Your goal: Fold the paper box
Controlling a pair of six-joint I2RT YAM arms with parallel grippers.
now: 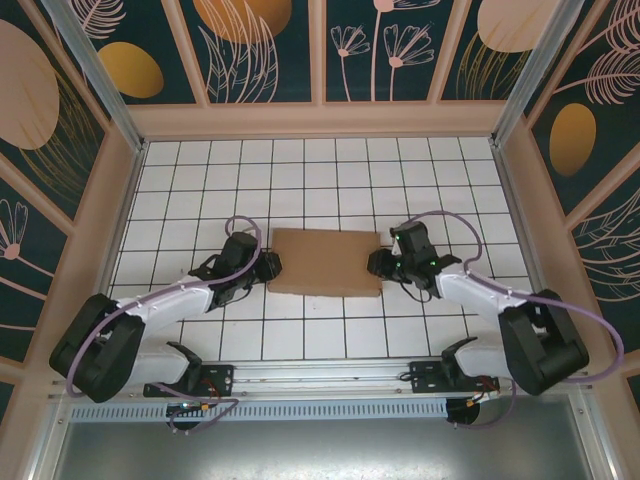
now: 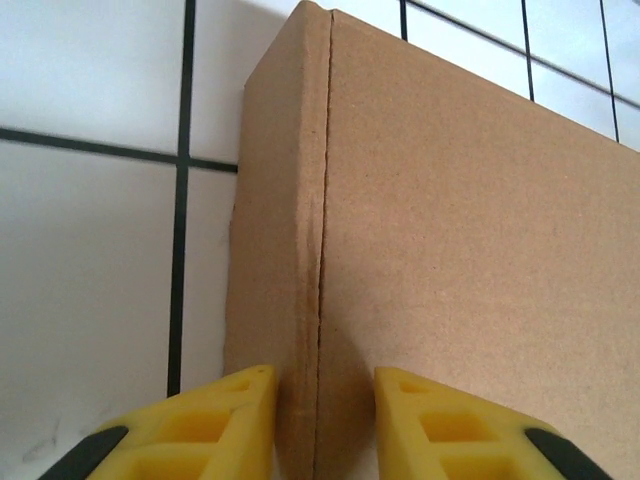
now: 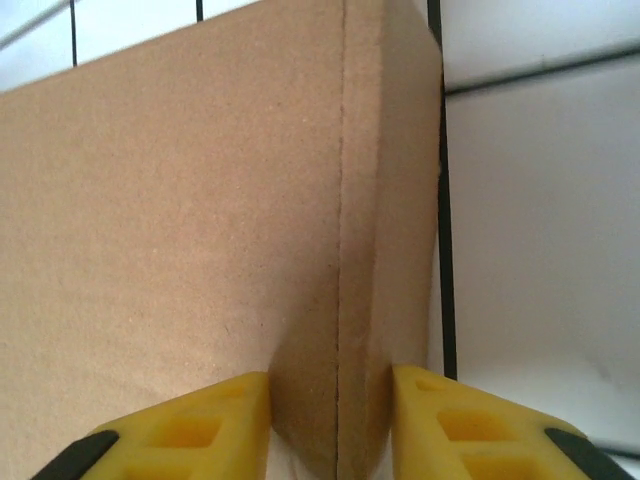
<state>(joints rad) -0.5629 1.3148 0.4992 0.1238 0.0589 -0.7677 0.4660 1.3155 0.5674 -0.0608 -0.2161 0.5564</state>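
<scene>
The paper box (image 1: pixel 325 262) lies flat and closed on the white tiled table, a plain brown cardboard rectangle. My left gripper (image 1: pixel 272 268) is at its left end. In the left wrist view the yellow fingers (image 2: pixel 225 420) sit either side of the box's (image 2: pixel 450 250) end wall and top crease, with cardboard filling the gap. My right gripper (image 1: pixel 378 264) is at the right end. There its fingers (image 3: pixel 440 420) pinch the box's (image 3: pixel 180 220) end edge, and the cardboard bulges slightly between them.
The tiled table (image 1: pixel 320 180) is walled by wooden frames and patterned panels on three sides. A metal rail (image 1: pixel 320 375) carrying both arm bases runs along the near edge.
</scene>
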